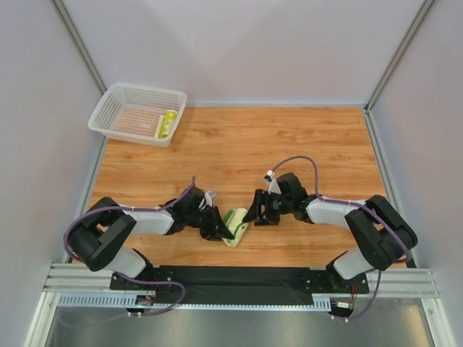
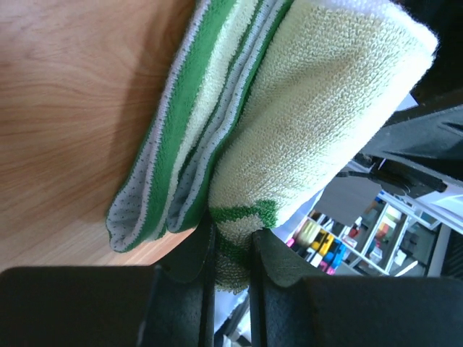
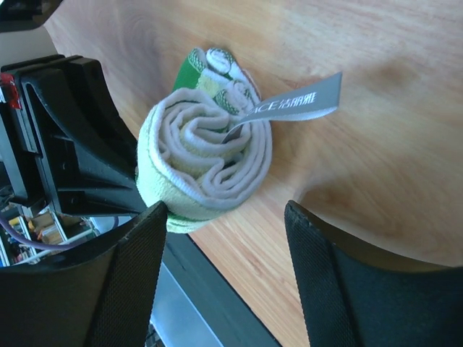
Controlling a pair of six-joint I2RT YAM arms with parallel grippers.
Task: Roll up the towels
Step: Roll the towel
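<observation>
A cream towel with green pattern (image 1: 237,228) lies rolled on the wooden table near the front edge, between both grippers. My left gripper (image 1: 221,230) is shut on a corner of it (image 2: 239,238); the roll's side (image 2: 318,108) fills the left wrist view. My right gripper (image 1: 257,212) is open just right of the roll. In the right wrist view the spiral end of the roll (image 3: 206,163) with a grey label (image 3: 296,105) shows ahead of the open fingers (image 3: 137,267). A rolled yellow-green towel (image 1: 167,123) lies in the basket.
A white plastic mesh basket (image 1: 123,101) stands at the far left corner of the table. Grey walls enclose the table on three sides. A black strip and a metal rail run along the near edge (image 1: 239,278).
</observation>
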